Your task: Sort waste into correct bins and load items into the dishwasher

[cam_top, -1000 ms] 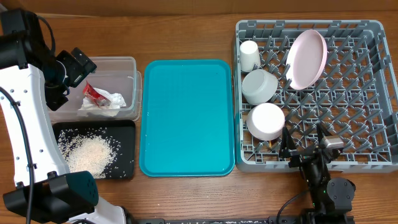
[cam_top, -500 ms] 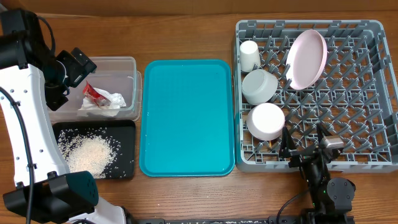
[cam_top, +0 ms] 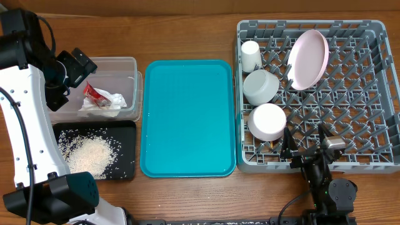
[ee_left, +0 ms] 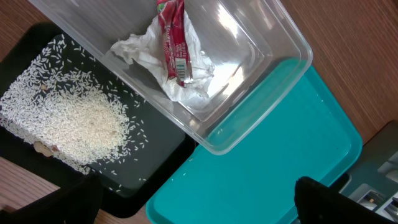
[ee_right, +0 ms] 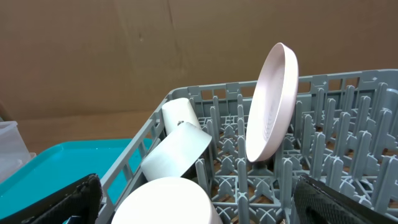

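The crumpled napkin (cam_top: 110,104) and red-and-silver wrapper (cam_top: 93,92) lie in the clear tub (cam_top: 119,61). The rice (cam_top: 87,153) lies in the black tray (cam_top: 127,128). The pink plate (cam_top: 307,59), white cup (cam_top: 250,55) and two bowls (cam_top: 260,86) (cam_top: 267,120) stand in the grey rack (cam_top: 375,94). I cannot make out the chopsticks. My left gripper (cam_top: 76,66) is open and empty above the tub's left end. My right gripper (cam_top: 304,142) is open and empty at the rack's front edge, beside the near bowl (ee_right: 165,202). The left wrist view shows the wrapper (ee_left: 174,37) on the napkin (ee_left: 140,46).
A large teal tray (cam_top: 187,119) lies between the bins and the rack, with a few stray rice grains on it in the left wrist view (ee_left: 267,162). Bare wooden table lies beyond the tray and tub.
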